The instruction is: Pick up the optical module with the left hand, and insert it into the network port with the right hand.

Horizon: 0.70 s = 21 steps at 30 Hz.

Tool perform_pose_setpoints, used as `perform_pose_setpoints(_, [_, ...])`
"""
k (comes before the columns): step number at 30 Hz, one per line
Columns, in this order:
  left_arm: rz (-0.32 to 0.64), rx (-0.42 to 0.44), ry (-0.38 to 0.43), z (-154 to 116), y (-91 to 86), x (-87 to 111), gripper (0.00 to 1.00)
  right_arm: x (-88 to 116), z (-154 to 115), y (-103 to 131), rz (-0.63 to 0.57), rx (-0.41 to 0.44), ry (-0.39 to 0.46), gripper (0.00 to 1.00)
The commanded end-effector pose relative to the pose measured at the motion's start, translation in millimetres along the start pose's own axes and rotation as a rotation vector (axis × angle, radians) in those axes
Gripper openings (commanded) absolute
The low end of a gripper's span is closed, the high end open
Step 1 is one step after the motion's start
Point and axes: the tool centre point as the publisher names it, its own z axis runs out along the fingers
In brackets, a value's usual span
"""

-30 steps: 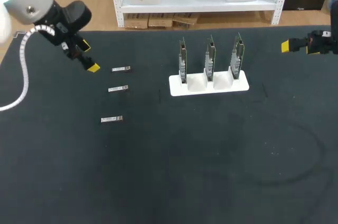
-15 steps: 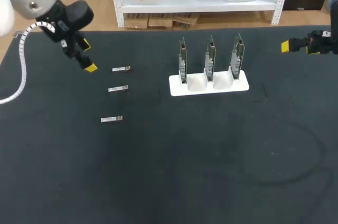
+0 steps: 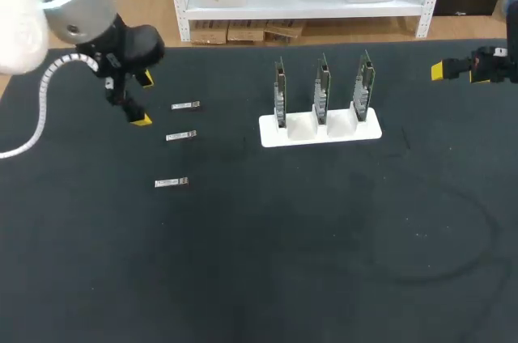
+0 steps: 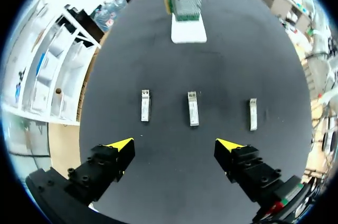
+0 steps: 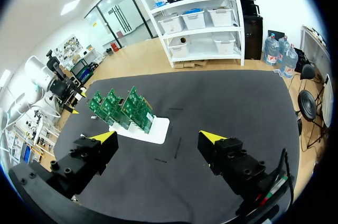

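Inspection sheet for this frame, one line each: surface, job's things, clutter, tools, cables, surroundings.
Surface: black tabletop, faint scuffs.
Job's things: three optical modules lying apart in a row, far, middle, near; white stand holding three upright green boards.
Clutter: nothing seen.
Tools: left tool open, empty, above the tabletop, facing the modules; right tool open, empty, at the table's right side.
Cables: white corrugated conduit along the left arm.
Surroundings: white shelves with white bins beyond the table.
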Motion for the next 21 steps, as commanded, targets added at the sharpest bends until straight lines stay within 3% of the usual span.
perform_pose_setpoints(1, [0.015, 0.037, 0.047, 10, 23.0, -10.5, 1.00, 0, 0, 1, 0.001, 0.003, 0.001, 1.00])
perform_pose_setpoints(10, [-0.058, 0.050, 0.035, 24, 36.4, -15.8, 1.00, 0, 0, 1, 0.001, 0.003, 0.001, 1.00])
perform_pose_setpoints(21, [-0.131, 0.067, -0.006, 40, 30.9, -14.1, 1.00, 0, 0, 1, 0.001, 0.003, 0.001, 1.00])
